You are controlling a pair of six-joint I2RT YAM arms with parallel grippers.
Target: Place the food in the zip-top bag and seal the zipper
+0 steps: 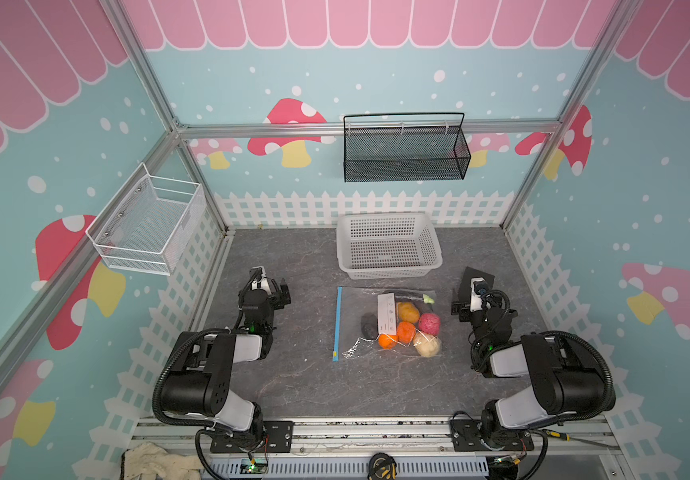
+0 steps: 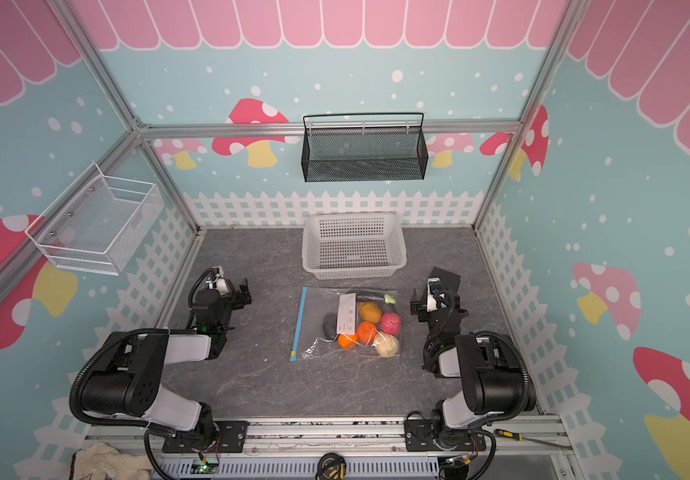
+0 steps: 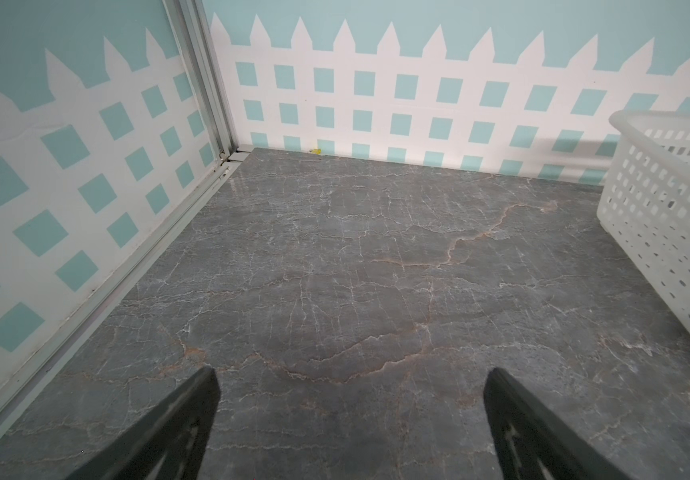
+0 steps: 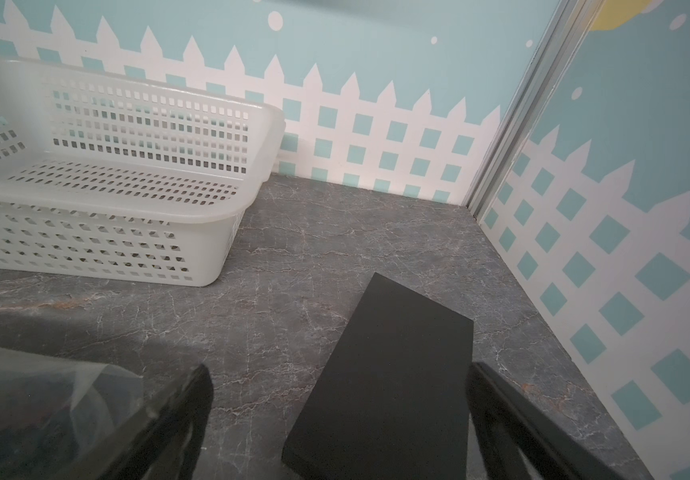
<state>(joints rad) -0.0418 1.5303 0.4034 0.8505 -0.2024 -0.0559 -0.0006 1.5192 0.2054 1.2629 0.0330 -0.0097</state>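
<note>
The zip-top bag [image 1: 356,307] [image 2: 318,307] lies flat in the middle of the table in both top views. Inside it is the food: a pink-red piece [image 1: 429,323], a cream one [image 1: 427,345], a yellow-orange one [image 1: 407,311], two orange ones [image 1: 405,331], a black lump [image 1: 369,326] and a long dark green-tipped piece [image 1: 428,298]. The zipper [image 1: 338,320] runs straight along the bag's left edge, its yellow tab [image 1: 335,354] at the near end. My left gripper [image 1: 269,286] [image 3: 351,374] is open and empty, left of the bag. My right gripper [image 1: 475,291] [image 4: 340,368] is open over a black pad [image 4: 393,374], right of the bag.
A white perforated basket [image 1: 389,272] [image 4: 210,216] [image 3: 667,208] stands behind the bag. A white wire basket [image 1: 148,224] hangs on the left wall and a black mesh one [image 1: 405,149] on the back wall. A bag corner [image 4: 44,399] shows beside the right fingers.
</note>
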